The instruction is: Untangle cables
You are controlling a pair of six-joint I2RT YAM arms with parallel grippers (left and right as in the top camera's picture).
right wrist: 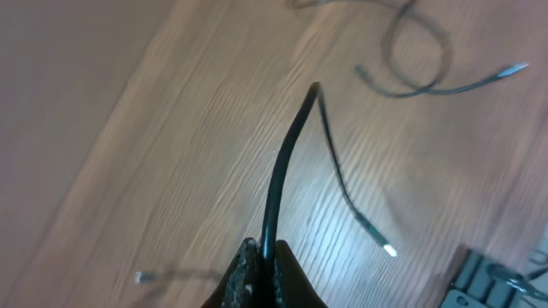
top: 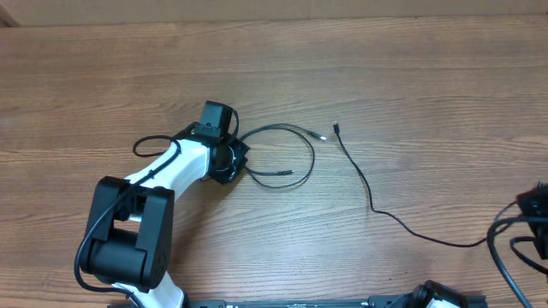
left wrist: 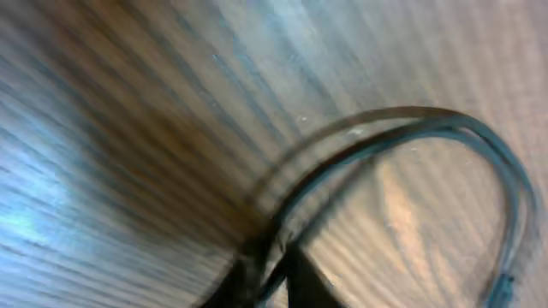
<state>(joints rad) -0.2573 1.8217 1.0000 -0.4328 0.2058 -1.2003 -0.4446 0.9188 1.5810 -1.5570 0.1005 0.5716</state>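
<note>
A thin black looped cable (top: 300,145) lies at mid-table, with a silvery plug (top: 324,135) at one end. My left gripper (top: 231,161) sits at the loop's left end. In the blurred left wrist view its jaws (left wrist: 272,278) are closed on that cable (left wrist: 411,128). A second thin black cable (top: 370,195) runs from a small plug (top: 336,128) down and right to my right gripper (top: 535,205) at the table's right edge. In the right wrist view its jaws (right wrist: 261,261) are shut on this cable (right wrist: 282,162), which rises clear of the wood.
Thick black robot cords (top: 505,248) hang at the right edge. The left arm's white body (top: 163,175) stretches from the front left toward the middle. A black bar (top: 342,302) runs along the front edge. The looped cable also shows in the right wrist view (right wrist: 424,81).
</note>
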